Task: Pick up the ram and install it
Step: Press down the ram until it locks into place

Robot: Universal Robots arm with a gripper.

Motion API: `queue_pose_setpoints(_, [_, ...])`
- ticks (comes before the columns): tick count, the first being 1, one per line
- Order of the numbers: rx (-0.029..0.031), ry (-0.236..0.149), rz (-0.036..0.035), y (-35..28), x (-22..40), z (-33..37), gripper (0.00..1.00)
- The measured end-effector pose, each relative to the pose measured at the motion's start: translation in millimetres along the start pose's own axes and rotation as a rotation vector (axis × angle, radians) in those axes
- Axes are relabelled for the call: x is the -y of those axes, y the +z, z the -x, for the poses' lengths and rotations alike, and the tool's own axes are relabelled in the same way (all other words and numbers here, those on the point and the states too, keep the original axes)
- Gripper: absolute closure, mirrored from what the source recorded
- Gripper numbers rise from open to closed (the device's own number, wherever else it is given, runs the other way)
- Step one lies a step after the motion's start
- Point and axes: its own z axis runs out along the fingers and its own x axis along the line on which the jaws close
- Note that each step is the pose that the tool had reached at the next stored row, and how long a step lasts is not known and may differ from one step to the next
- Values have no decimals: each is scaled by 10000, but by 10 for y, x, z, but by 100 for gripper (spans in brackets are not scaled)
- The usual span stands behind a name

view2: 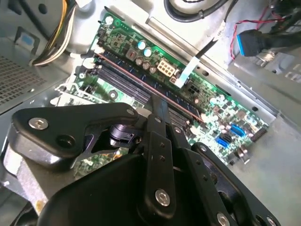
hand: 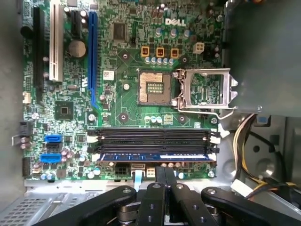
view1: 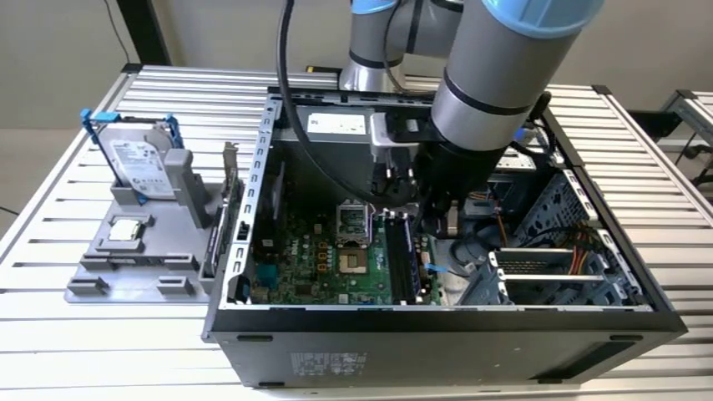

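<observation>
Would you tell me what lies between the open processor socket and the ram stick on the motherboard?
In the first wrist view, empty black memory slots lie between the processor socket and the ram, which sits in the slot nearest the gripper.

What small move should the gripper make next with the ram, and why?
Probably a gentle, straight push down on the ram. In the first wrist view it already lies along the memory slot nearest the gripper, whose fingers are together right over the stick's middle. I cannot tell whether the white end clips have latched, so a light push seems safer than letting go.
</observation>
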Motion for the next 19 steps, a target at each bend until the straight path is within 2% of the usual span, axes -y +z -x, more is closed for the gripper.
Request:
queue_pose_setpoints(6, [-10, 11, 95, -183, -1, 18, 100])
queue_pose_setpoints(10, [-16, 12, 102, -354, -2, 35, 100])
queue_pose_setpoints(11, [-19, 11, 105, -381, -2, 38, 100])
queue_pose_setpoints(19, [-23, 12, 105, -383, -2, 38, 100])
